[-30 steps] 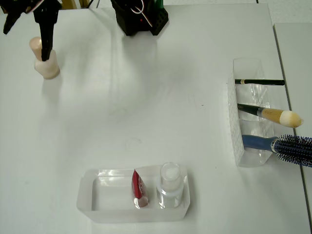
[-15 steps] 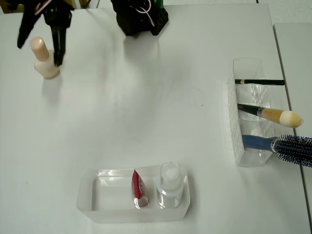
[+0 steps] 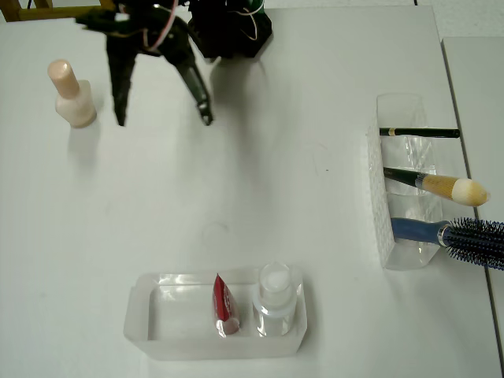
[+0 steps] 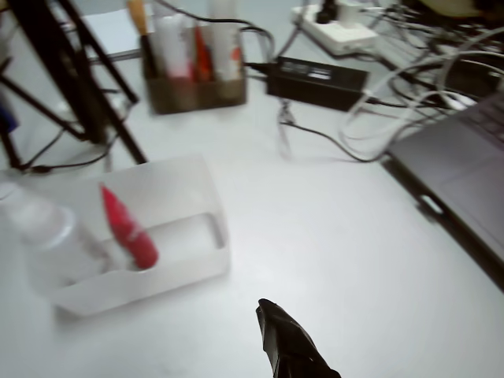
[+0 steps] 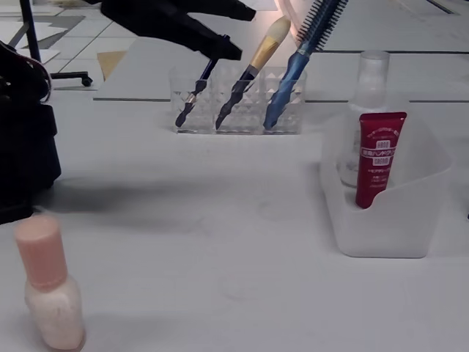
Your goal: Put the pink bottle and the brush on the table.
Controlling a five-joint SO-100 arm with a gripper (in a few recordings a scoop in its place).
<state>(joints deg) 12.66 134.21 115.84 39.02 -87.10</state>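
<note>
The pink bottle stands upright on the white table at the far left, free of the gripper; the fixed view has the pink bottle near its lower left. My gripper hangs wide open and empty to the bottle's right, and it shows as the dark gripper high up in the fixed view. One dark fingertip shows in the wrist view. The brush leans in the clear holder at the right, its tan head sticking out. In the fixed view the brush stands in the middle slot.
The holder also carries a thin black stick and a blue hairbrush. A clear tray near the front edge holds a red tube and a clear bottle. The arm's black base sits at the back.
The gripper has left the pink bottle and swung right, closing slightly as it went. The bottle stays upright where it was. The brush has not moved.
</note>
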